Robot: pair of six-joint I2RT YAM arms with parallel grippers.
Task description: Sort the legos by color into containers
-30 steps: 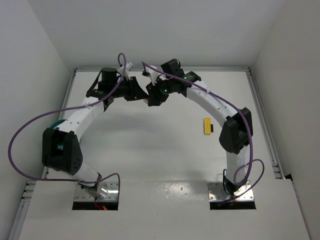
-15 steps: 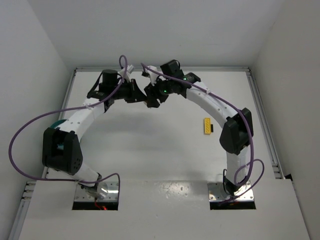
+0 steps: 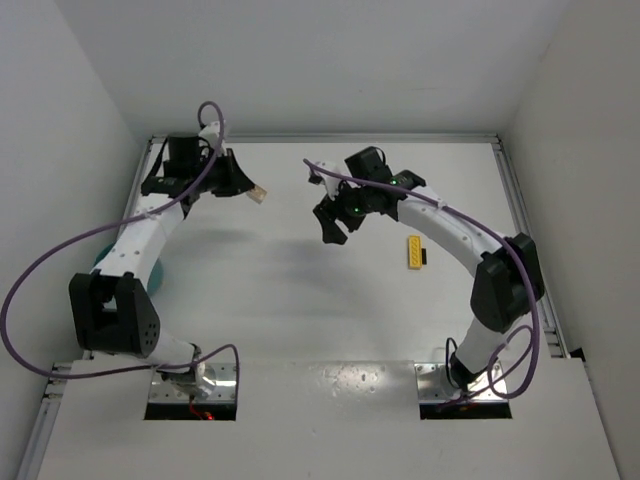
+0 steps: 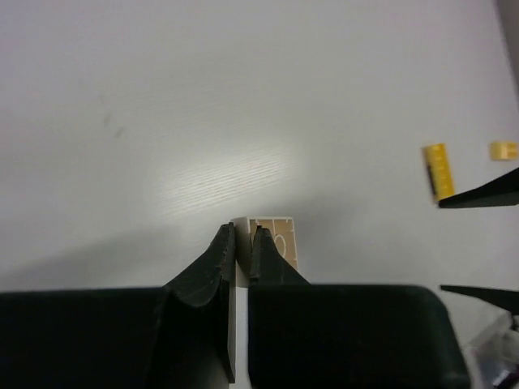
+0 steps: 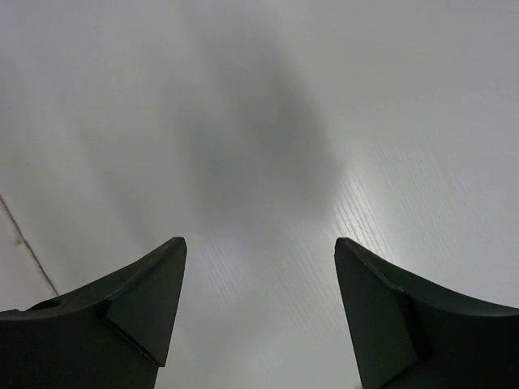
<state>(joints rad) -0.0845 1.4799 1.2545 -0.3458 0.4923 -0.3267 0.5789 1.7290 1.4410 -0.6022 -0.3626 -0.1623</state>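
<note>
Your left pincer [image 4: 242, 237] was clamped on a pale brick [image 4: 276, 241]; right pincer [image 5: 259, 267] gaped empty; yellow brick [image 3: 413, 252] near it lay unsorted.

The bowl [image 3: 160, 278] sits far left, a loose brick [image 3: 413, 252] far right.

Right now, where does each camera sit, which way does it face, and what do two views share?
Top external: above and behind the bases, looking down on the white table, left arm and right arm shown.
Left wrist: on the left arm, looking down past the left gripper, shut on a pale plastic brick.
Right wrist: on the right arm, facing bare table through the open right gripper.
Shared: top and left wrist both show the long yellow plastic brick.
</note>
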